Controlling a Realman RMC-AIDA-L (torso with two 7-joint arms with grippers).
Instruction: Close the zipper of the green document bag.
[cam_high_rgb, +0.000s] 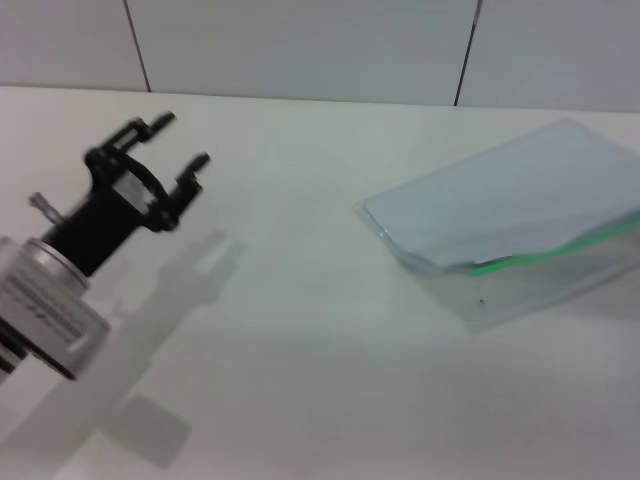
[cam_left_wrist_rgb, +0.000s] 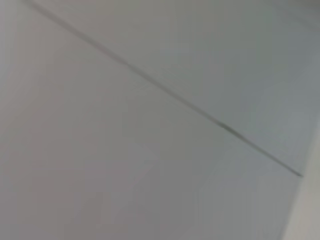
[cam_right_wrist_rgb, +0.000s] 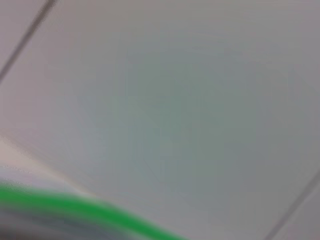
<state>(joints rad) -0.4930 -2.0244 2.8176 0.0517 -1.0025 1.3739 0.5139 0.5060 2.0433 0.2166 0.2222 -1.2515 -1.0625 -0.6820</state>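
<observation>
The green document bag (cam_high_rgb: 510, 205), a flat translucent pale blue-grey pouch, lies on the white table at the right and runs off the picture's right edge. Its zipper (cam_high_rgb: 540, 255) is a thin bright green strip along the near long edge; I cannot make out a slider tab. My left gripper (cam_high_rgb: 180, 140) hangs open above the table at the far left, well away from the bag, with nothing between its black fingers (cam_high_rgb: 158, 123). In the right wrist view the zipper (cam_right_wrist_rgb: 75, 210) is a blurred green band very close by. The right gripper itself is out of view.
The white table (cam_high_rgb: 300, 330) stretches between the left gripper and the bag. Behind it stands a pale tiled wall (cam_high_rgb: 300, 40) with dark seams. A wall seam (cam_left_wrist_rgb: 165, 87) crosses the left wrist view.
</observation>
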